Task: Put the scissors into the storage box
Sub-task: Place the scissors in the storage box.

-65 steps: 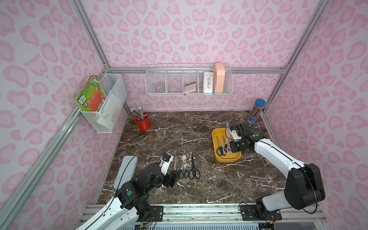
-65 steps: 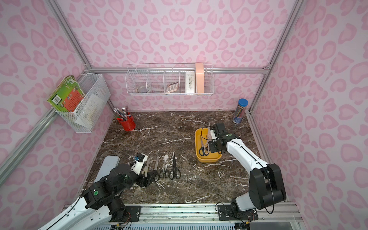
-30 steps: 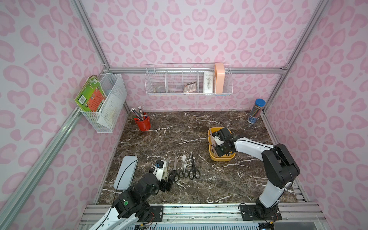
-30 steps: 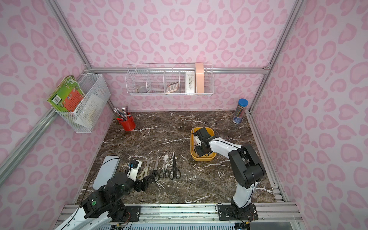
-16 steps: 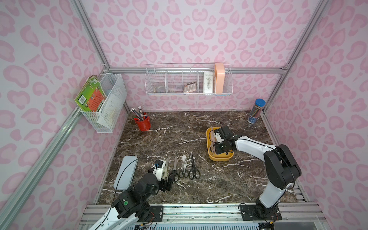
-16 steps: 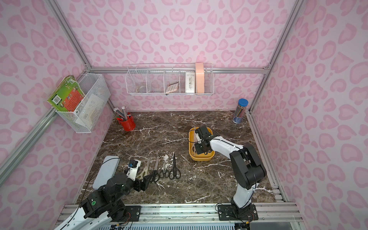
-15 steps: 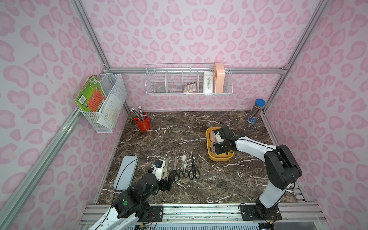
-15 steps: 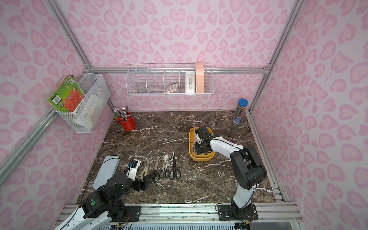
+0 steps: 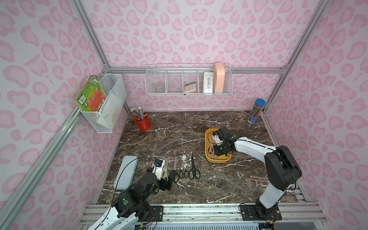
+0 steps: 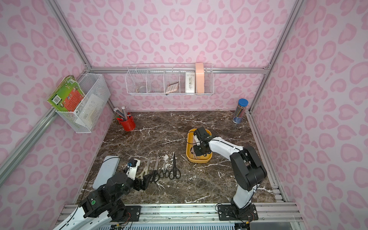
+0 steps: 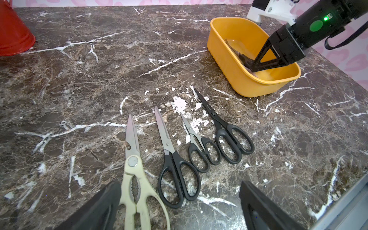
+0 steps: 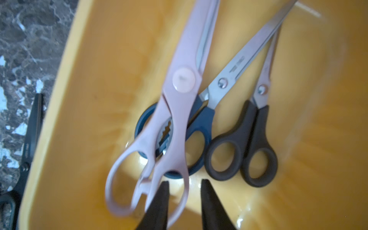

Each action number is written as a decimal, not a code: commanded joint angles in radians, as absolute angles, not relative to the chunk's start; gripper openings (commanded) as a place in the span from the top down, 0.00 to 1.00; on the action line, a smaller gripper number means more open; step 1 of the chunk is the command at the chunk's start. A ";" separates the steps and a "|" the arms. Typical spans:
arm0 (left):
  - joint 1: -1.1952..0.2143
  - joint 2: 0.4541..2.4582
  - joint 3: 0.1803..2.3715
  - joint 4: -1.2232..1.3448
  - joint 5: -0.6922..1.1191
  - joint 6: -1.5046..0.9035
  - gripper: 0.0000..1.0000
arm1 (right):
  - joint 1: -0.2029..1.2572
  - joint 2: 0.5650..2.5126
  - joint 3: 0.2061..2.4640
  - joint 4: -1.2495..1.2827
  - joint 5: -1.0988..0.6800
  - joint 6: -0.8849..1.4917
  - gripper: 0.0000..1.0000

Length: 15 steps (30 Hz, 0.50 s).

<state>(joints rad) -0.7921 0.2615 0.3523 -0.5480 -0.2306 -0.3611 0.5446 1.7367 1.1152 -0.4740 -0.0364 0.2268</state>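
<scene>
Left hand [image 11: 180,201] hovers low over the near edge of the worktop [image 11: 79,79], its jaws spread as wide as they go and holding nothing. Just ahead of it four pairs lie in a row, handles towards the hand and blades pointing away at the back wall. The cream-handled scissors [image 11: 131,165] are closest, their handles just beside one finger [image 11: 99,205] and not centred in the gap. Three black scissors [image 11: 173,165] lie alongside.

The long axes run in line with this arm's reach, and it is much the nearer arm. My reading is that a small sideways shift would put the cream handles between the jaws, which would then close across them.

Farther off, beyond the row and to its right, sits the storage box [image 11: 225,65]. The right hand [image 12: 184,191] is down inside it, jaws a little apart with bare yellow floor between them. The pale pink pair [image 12: 175,111] lies over the dark blue pair [image 12: 199,127], with a small black pair [image 12: 251,143] beside them. A pink handle loop crosses one fingertip; blur hides whether they touch.
</scene>
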 commanded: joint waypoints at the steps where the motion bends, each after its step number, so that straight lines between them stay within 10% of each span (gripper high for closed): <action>1: -0.791 0.272 0.381 -0.551 -0.242 -0.357 0.02 | 0.546 1.713 1.129 -0.492 -0.015 0.255 0.62; 15: -0.793 0.769 0.692 -0.640 -0.122 -0.456 0.19 | 0.564 1.180 0.765 -0.127 0.109 0.160 0.52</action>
